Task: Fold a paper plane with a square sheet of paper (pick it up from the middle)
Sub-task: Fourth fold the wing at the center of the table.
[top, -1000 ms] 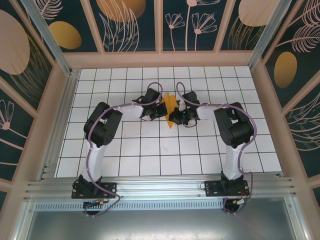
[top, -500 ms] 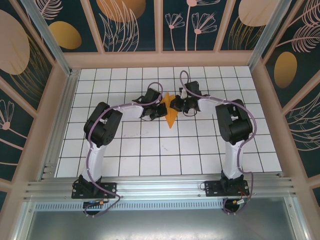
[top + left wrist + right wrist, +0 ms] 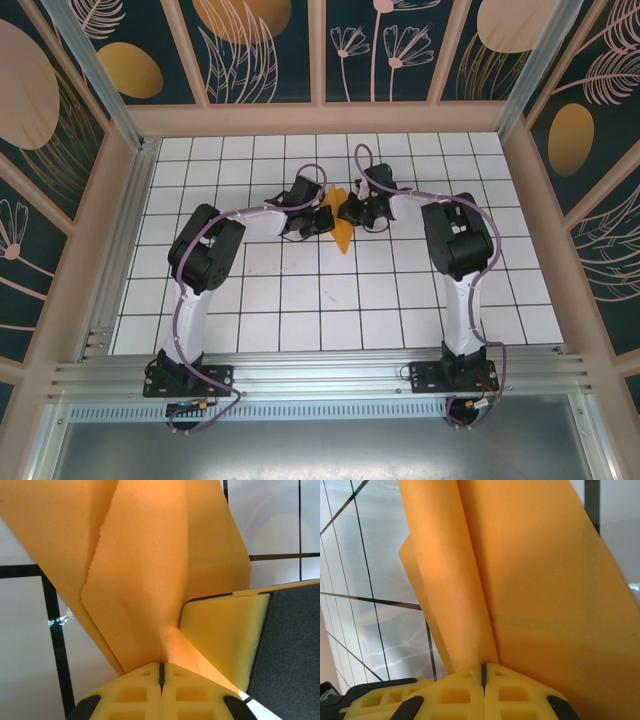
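The bright-orange sheet of paper is folded into a narrow pointed shape and held just above the white grid table, between both grippers. My left gripper is shut on its left side, and my right gripper is shut on its right side. In the left wrist view the layered paper rises from my pinched left gripper, and a yellow finger of the right gripper presses against the fold. In the right wrist view two folded flaps of the paper stand up from my shut right gripper.
The white grid table lies inside a walled frame with leaf-pattern panels. An aluminium rail runs along the near edge at the arm bases. Open tiles lie around the two arms on the far and outer sides.
My right gripper has moved away from the arm bases and closer to the left gripper, drawing the paper narrower. The left arm has stayed in place.
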Robot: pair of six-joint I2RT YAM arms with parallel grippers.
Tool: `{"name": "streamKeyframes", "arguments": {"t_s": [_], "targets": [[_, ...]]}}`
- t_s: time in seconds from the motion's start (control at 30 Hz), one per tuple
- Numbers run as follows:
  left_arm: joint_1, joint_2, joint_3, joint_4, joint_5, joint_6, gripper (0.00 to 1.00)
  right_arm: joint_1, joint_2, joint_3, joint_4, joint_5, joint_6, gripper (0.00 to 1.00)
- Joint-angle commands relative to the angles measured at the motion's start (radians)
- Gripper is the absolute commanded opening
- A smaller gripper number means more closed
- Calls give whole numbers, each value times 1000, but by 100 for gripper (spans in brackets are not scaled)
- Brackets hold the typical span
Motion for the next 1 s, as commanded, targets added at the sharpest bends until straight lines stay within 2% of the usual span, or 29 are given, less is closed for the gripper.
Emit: {"name": "streamKeyframes", "arguments": {"t_s": [0.0, 0.43, 0.53, 0.77, 0.97], "targets": [[7, 62, -20, -111, -12, 45, 0, -2, 39, 40, 6, 30, 14, 3], [7, 68, -25, -129, -1, 85, 0, -4, 110, 173, -2, 45, 14, 4], [7, 63, -31, -125, -4, 83, 0, -9, 28, 124, 11, 33, 3, 4], [7, 57, -36, -102, 1, 78, 0, -3, -190, -123, -48, -7, -45, 6], [7, 49, -31, -99, -6, 66, 0, 28, -210, -219, -78, -35, -66, 5]]}}
